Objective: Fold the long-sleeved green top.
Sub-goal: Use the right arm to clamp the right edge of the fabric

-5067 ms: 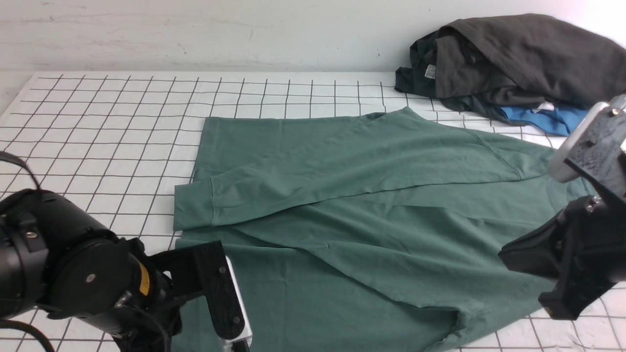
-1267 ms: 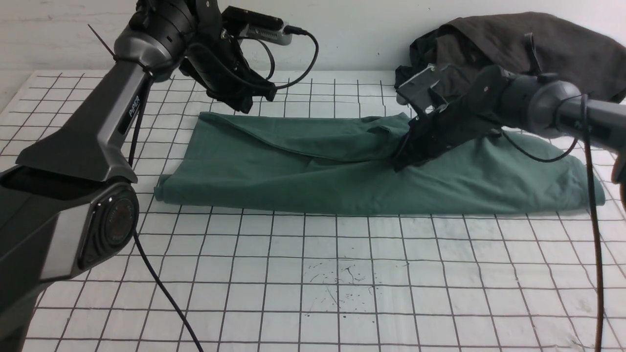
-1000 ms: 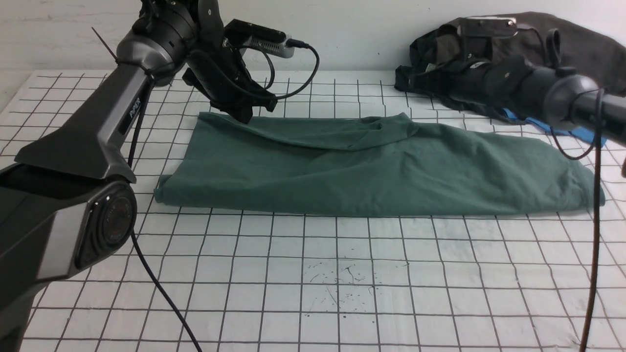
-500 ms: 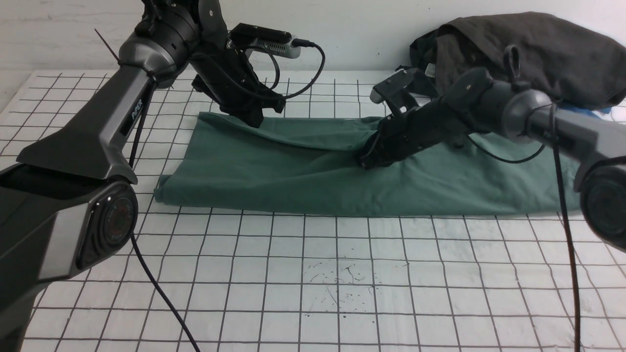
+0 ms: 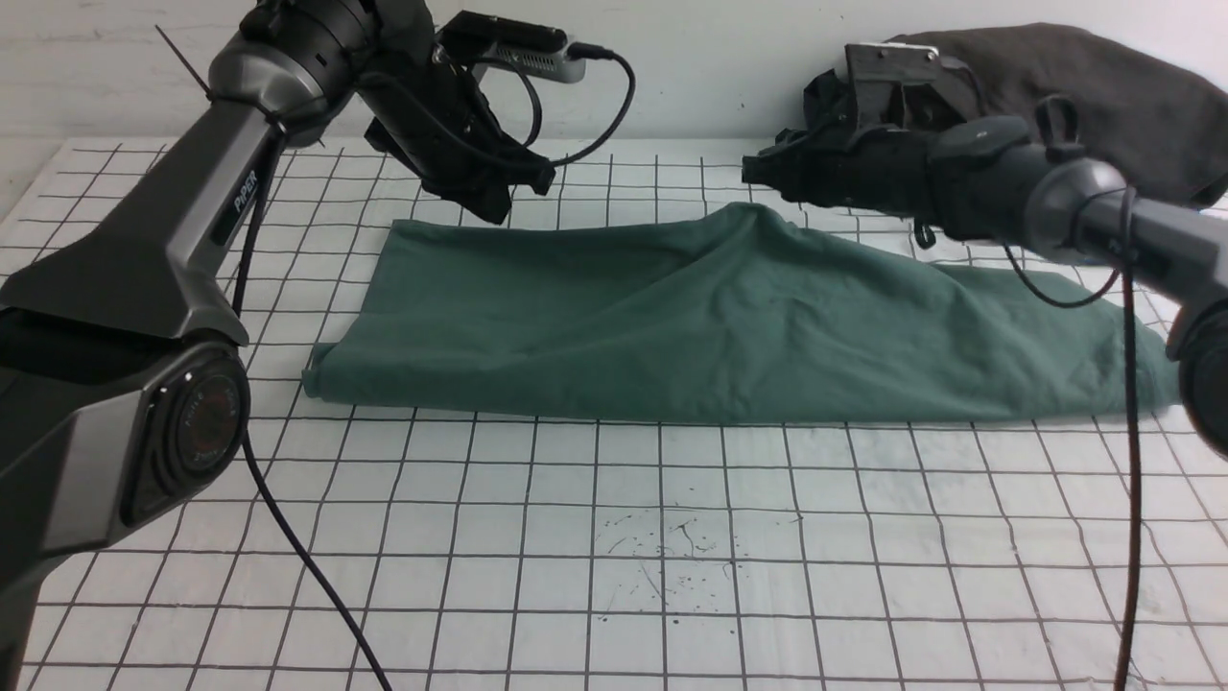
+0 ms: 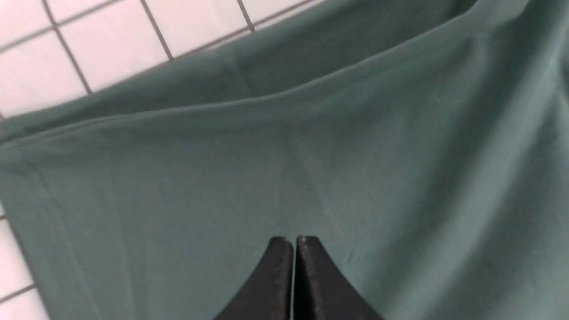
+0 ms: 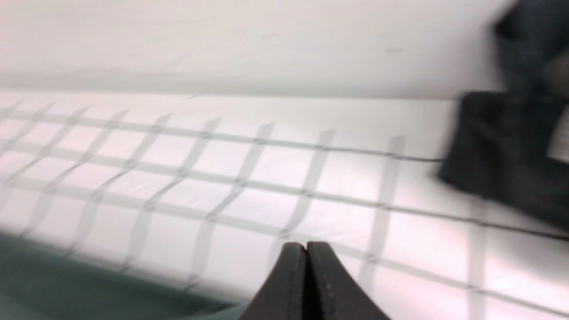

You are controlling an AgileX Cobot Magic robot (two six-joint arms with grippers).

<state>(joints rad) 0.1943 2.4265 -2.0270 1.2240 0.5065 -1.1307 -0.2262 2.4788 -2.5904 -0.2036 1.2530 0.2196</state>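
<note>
Locate green long-sleeved top on surface: in front of charcoal-grey garment pile, extending well to left of pile. Done, by judgement: gathered lengthwise into one long band, apparently doubled. Not done: inward folds of both ends, final compact stack. Treat as partway, probably nearer the start than the finish. Note raised ridge along far edge, just left of pile; likely in need of flattening. Left claw: fully closed, empty, well left of pile. Right claw: fully closed, empty, just left of pile, near ridge.
</note>
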